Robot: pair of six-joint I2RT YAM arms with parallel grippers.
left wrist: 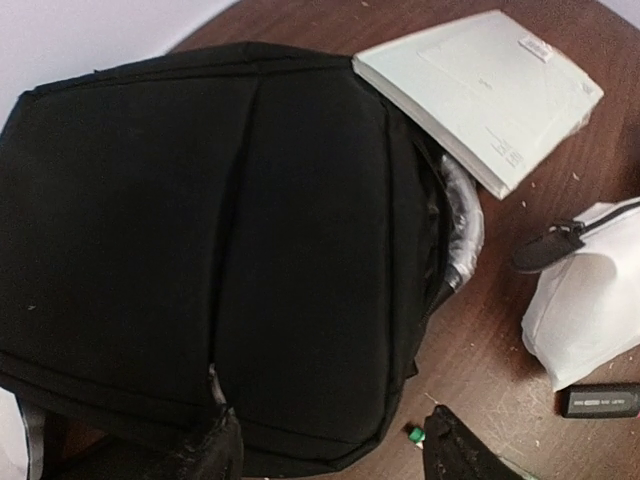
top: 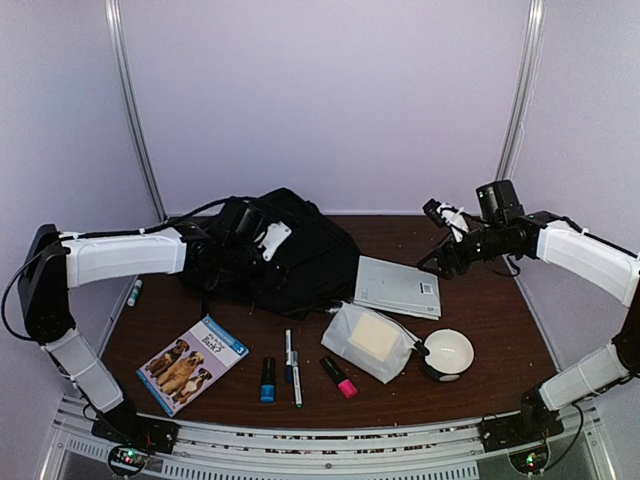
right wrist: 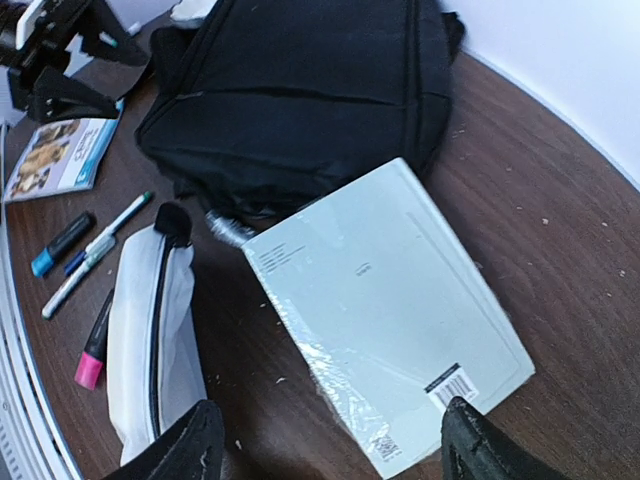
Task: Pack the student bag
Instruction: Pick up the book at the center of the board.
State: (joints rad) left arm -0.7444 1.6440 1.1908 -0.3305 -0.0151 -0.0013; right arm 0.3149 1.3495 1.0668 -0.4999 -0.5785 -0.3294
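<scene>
Left jaws being held apart, empty, above soft black fabric student bag lying back-left on brown counter, right jaws being held apart, empty, over glossy pale rectangular book

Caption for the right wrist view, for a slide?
Open right end effector above a pale wrapped book beside the black student bag, white pouch and markers alongside.

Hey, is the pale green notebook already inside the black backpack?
No, the notebook lies out on the wooden table next to the backpack, its whole back cover showing.
</scene>
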